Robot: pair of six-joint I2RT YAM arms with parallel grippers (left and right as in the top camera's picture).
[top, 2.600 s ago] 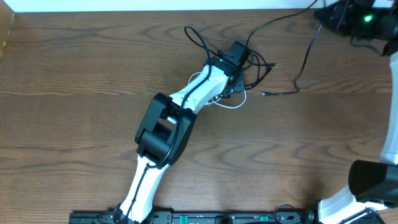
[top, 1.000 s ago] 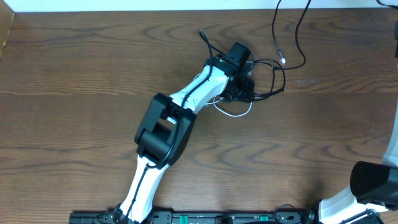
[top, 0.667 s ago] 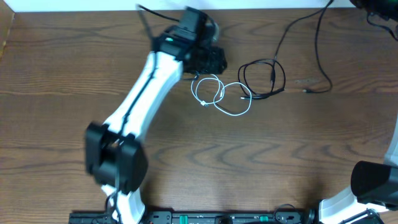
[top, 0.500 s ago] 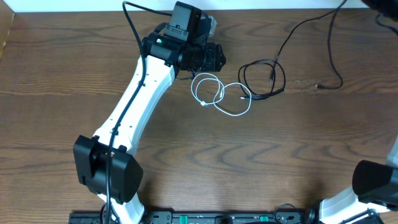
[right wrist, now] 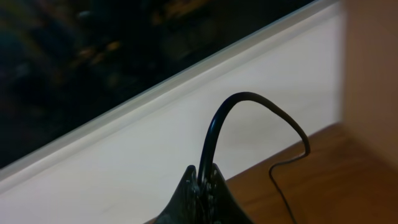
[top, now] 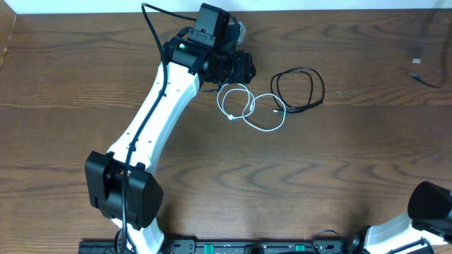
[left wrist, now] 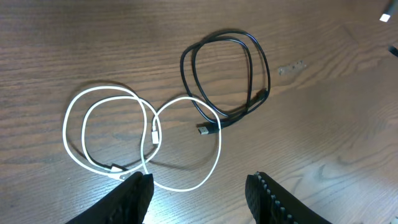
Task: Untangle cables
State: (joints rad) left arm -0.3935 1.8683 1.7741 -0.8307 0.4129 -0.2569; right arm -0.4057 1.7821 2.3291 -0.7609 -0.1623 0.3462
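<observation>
The bench (top: 339,176) carries two coiled cables, far of its centre. The white cable (left wrist: 153,134) lies flat in two joined loops, with a small plug where the loops meet. The black cable (left wrist: 239,112) lies just to the right of it and slightly farther back, wound in one tighter oval coil. One plug of the black cable points into the right-hand white loop. The two cables cross at that place only and are apart elsewhere. The left arm (top: 162,120) reaches from the near left edge across to the far side of the bench. The left claw (left wrist: 199,198) hangs above the bench, on the far left of the white cable. Its two fingers (left wrist: 134,199) stand apart and hold nothing, and neither finger touches a cable. The right claw (right wrist: 204,177) is outside the overhead view. In the right wrist view its fingers are pressed together on a thin black cord (right wrist: 214,130). This cord rises from the fingers in an arch and drops toward the bench edge at right. A blurred dark streak at the far right edge of the overhead view may be part of the same cord; the blur prevents confirmation.
</observation>
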